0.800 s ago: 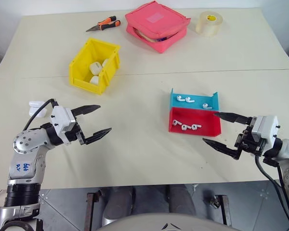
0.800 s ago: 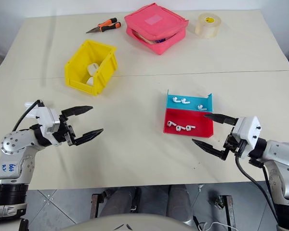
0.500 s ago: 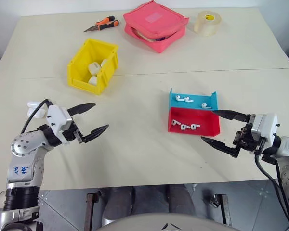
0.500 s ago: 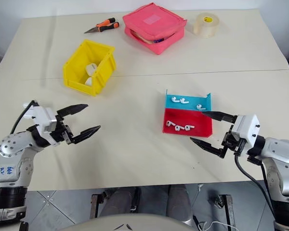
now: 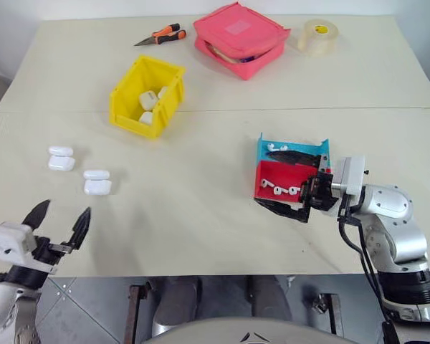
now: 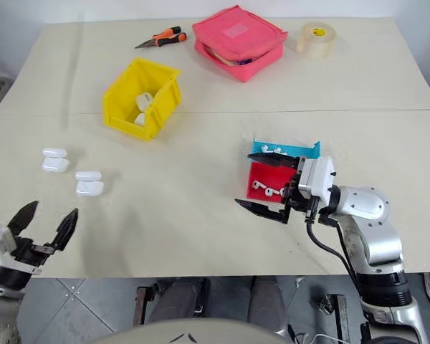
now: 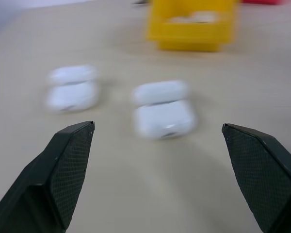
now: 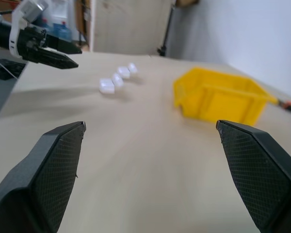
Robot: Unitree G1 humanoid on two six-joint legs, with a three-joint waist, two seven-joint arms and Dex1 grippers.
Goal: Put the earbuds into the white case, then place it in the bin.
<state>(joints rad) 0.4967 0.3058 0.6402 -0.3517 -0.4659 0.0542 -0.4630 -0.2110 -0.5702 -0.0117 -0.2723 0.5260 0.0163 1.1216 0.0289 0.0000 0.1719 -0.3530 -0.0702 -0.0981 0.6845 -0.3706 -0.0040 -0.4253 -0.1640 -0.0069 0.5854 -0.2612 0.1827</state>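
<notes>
A cream table [image 5: 215, 79] carries all the task items. The left gripper [image 5: 59, 222] hovers at the near left edge of the table, its two black fingers spread wide and holding nothing. Just beyond it lie two white cases with their lids flipped open: the nearer white case [image 5: 97, 182] and, further left, a second open case [image 5: 61, 158]; in the left wrist view the nearer one [image 7: 162, 110] sits between the splayed fingers but well ahead of them, untouched.

The right gripper [image 5: 287, 183] is turned sideways over the trays, jaws fully apart and empty: one finger reaches across the blue tray [image 5: 292, 148], the other lies along the near edge of the red tray [image 5: 281, 179]. The blue and red trays touch each other. Several earbuds [image 5: 278, 190] rest in the red tray, partly hidden by the gripper; others can be seen in the blue tray just beyond the finger.

The yellow bin [image 5: 146, 97] stands at the far left-centre, well apart from both grippers, and holds a few closed white cases [image 5: 147, 107]. Along the far edge lie orange-handled pliers [image 5: 158, 35], a pink zip pouch [image 5: 241, 38] and a roll of clear tape [image 5: 317, 36].
</notes>
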